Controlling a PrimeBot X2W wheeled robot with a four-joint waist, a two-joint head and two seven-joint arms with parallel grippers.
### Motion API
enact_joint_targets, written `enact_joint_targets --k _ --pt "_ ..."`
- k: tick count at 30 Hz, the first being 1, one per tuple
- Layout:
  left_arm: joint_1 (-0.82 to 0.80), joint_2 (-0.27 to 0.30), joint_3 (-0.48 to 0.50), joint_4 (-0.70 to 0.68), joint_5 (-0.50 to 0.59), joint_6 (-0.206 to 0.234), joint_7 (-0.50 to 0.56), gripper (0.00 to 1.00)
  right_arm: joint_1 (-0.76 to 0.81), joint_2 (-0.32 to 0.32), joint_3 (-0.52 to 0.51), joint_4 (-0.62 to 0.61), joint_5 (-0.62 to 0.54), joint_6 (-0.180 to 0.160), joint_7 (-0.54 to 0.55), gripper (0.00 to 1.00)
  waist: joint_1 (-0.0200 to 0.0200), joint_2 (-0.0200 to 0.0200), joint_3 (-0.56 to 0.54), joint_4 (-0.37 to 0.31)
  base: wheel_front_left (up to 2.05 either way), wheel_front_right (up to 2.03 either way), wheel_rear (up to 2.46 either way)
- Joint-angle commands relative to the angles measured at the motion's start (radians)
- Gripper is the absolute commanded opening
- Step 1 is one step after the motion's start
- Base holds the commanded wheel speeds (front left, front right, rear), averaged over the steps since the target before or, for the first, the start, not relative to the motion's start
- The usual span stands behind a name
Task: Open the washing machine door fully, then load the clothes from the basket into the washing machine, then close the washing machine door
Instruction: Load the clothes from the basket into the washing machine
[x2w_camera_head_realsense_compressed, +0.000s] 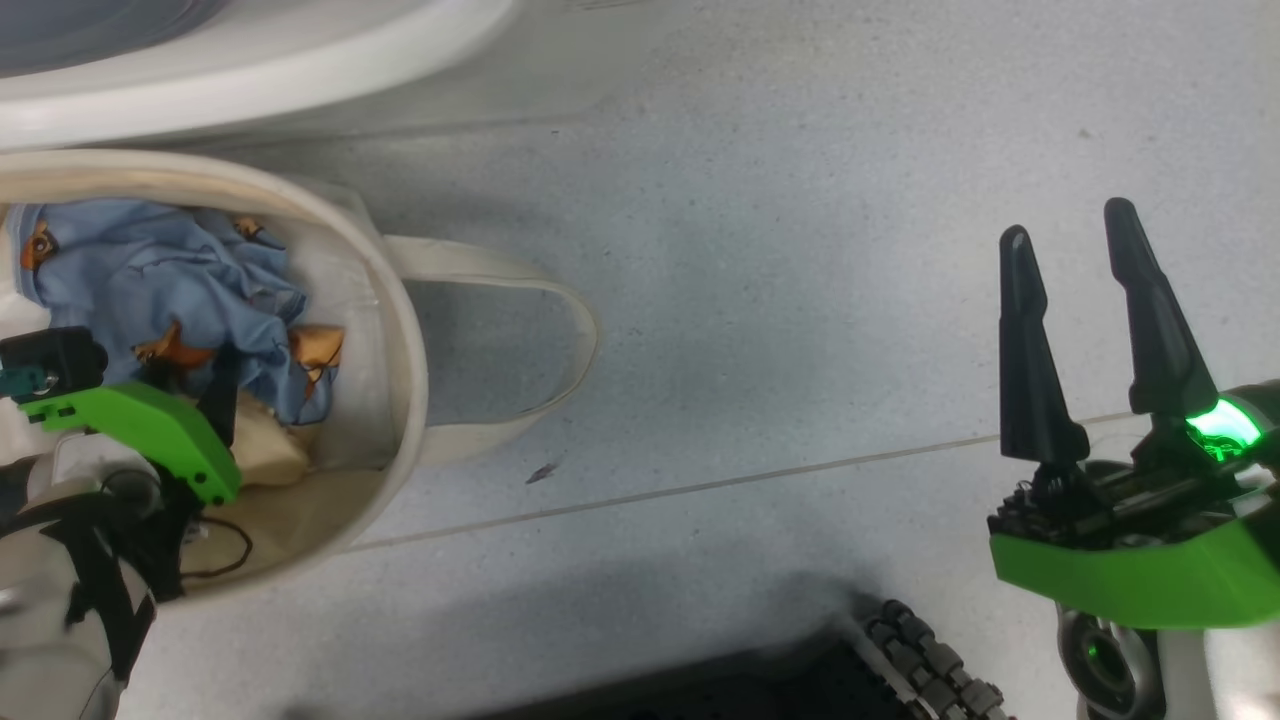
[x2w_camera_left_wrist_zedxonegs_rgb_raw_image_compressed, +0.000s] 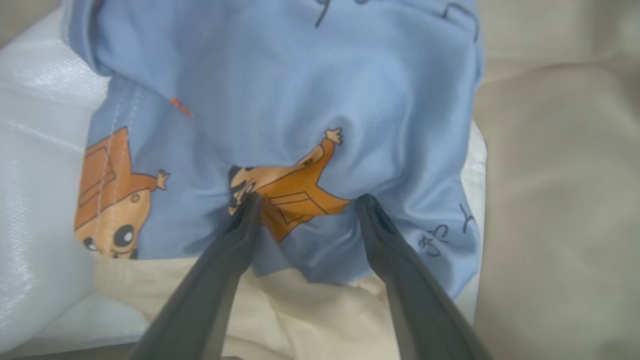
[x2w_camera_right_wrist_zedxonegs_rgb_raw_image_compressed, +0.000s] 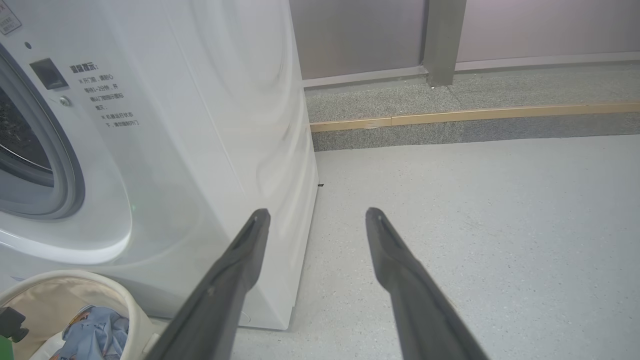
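So, the left gripper (x2w_camera_left_wrist_zedxonegs_rgb_raw_image_compressed: 308, 200) is down inside the basket (x2w_camera_head_realsense_compressed: 405, 330) with its jaws spread wide, and both tips are pushed into the blue bear-print clothes (x2w_camera_left_wrist_zedxonegs_rgb_raw_image_compressed: 280, 95). The fabric puckers up between the tips, with an orange bear sitting right in the gap. The jaws aren't closed on it though, so nothing's actually held. Just below the blue stuff there's a cream cloth (x2w_camera_left_wrist_zedxonegs_rgb_raw_image_compressed: 310, 320) under the fingers, and a shiny white pad (x2w_camera_left_wrist_zedxonegs_rgb_raw_image_compressed: 35, 175) runs along the left of that wrist view. From the head cam the basket sits on the floor (x2w_camera_head_realsense_compressed: 800, 250) at the left, just in front of the machine (x2w_camera_right_wrist_zedxonegs_rgb_raw_image_compressed: 200, 125), whose white front runs across the top edge. The clothes are bunched in the basket's far half, and one loop handle (x2w_camera_head_realsense_compressed: 570, 300) has flopped out flat on the floor toward the right. The right gripper (x2w_camera_head_realsense_compressed: 1068, 222) hangs at the lower right over bare floor, well apart from the basket, jaws wide open and empty. Its wrist cam looks past the machine's right front corner, with the grey gasket (x2w_camera_right_wrist_zedxonegs_rgb_raw_image_compressed: 72, 190) and a bit of the drum (x2w_camera_right_wrist_zedxonegs_rgb_raw_image_compressed: 15, 135) showing at the left edge. The basket rim is low in the left corner, with blue fabric peeking out
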Motion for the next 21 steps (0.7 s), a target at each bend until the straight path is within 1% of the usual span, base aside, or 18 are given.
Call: enact_joint_targets --k 1,2,3,4,7,8,12,15,19,21 --pt "0.003 0.036 0.016 0.0 -0.019 0.002 -0.002 1.0 0.029 -0.001 0.017 -0.039 -0.007 0.001 0.011 1.0 -0.0001 0.0 0.004 0.006 0.0 0.0 0.0" --pt "0.001 0.035 0.011 -0.004 -0.027 0.002 -0.005 0.94 0.029 -0.001 0.015 -0.042 -0.007 0.001 0.012 1.0 -0.0001 0.0 0.005 0.008 0.0 0.0 0.0" --pt "0.0 0.036 0.002 -0.008 -0.03 0.002 -0.007 0.16 0.029 -0.001 0.013 -0.045 -0.008 0.001 0.013 1.0 -0.0001 0.0 0.006 0.009 0.0 0.0 0.0" --pt "-0.002 0.037 -0.005 -0.012 -0.034 0.002 -0.012 0.0 0.029 -0.001 0.012 -0.047 -0.008 0.001 0.014 1.0 -0.0001 0.0 0.007 0.011 0.0 0.0 0.0" --pt "-0.007 0.036 -0.03 -0.03 -0.049 0.002 -0.021 0.0 0.027 -0.001 0.011 -0.049 -0.012 0.001 0.02 1.0 -0.0001 0.0 0.004 0.019 0.0 0.0 0.0" --pt "-0.005 0.034 -0.051 -0.065 -0.061 0.002 -0.025 0.0 0.023 -0.001 0.009 -0.047 -0.016 0.001 0.024 1.0 -0.0001 0.0 -0.003 0.027 0.0 0.0 0.0" --pt "0.0 0.059 -0.095 -0.124 -0.085 0.002 -0.039 0.0 0.002 -0.001 0.015 -0.035 -0.022 0.001 0.035 1.0 -0.0001 0.0 -0.033 0.041 0.0 0.0 0.0" --pt "0.007 0.076 -0.123 -0.158 -0.101 0.002 -0.077 0.0 -0.018 -0.001 0.022 -0.015 -0.02 0.001 0.041 1.0 -0.0001 0.0 -0.068 0.052 0.0 0.0 0.0" --pt "0.03 0.096 -0.156 -0.197 -0.115 0.002 -0.154 0.0 -0.04 -0.001 0.034 0.029 -0.012 0.001 0.042 1.0 -0.0001 0.0 -0.131 0.067 0.0 0.0 0.0" --pt "0.038 0.1 -0.164 -0.209 -0.117 0.002 -0.17 0.0 -0.044 -0.001 0.036 0.042 -0.008 0.001 0.041 1.0 -0.0001 0.0 -0.149 0.071 0.0 0.0 0.0"
